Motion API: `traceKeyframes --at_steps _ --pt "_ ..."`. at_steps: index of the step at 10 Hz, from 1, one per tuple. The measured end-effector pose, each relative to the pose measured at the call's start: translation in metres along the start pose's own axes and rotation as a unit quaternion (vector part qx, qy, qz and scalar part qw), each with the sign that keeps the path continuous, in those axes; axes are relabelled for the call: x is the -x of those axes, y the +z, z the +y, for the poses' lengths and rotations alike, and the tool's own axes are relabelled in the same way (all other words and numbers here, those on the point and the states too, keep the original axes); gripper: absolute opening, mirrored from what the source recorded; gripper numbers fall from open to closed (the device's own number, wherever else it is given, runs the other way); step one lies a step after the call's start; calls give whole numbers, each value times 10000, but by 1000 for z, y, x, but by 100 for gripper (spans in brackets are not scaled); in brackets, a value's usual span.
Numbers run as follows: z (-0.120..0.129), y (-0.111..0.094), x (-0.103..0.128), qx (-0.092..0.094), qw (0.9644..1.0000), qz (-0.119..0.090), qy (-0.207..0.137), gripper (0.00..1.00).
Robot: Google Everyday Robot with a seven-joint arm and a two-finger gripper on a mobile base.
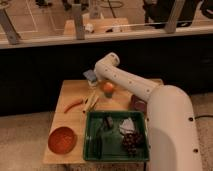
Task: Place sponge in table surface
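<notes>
The sponge (90, 76) is a small blue-grey block at the back edge of the table surface (75, 120), a light tan wooden top. My gripper (93, 78) is at the end of the white arm (125, 80), which reaches in from the lower right. It sits right at the sponge, at the table's far side. Whether the sponge rests on the wood or hangs just above it I cannot tell.
A green tray (116, 147) with several small items fills the front right. An orange bowl (62, 139) stands at the front left. A carrot-like piece (73, 104), a yellowish item (92, 101), an orange fruit (108, 87) and a dark red object (137, 104) lie mid-table.
</notes>
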Motion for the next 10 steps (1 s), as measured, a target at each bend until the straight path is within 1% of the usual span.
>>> traceKeyframes --at_steps 2,3,5,6,7,8,10 --pt "-3 -8 8 -80 9999 32 -68 4" --pt "-5 -18 12 -161 9998 51 -117 0" --pt "-7 -38 18 -332 9993 62 -157 0" --pt "-6 -54 20 -431 9989 88 -145 0" --pt "2 -72 20 -510 9986 132 -103 0" --pt "14 -88 13 -581 9981 192 -12 0" --pt "33 -103 2 -662 9973 287 143 0"
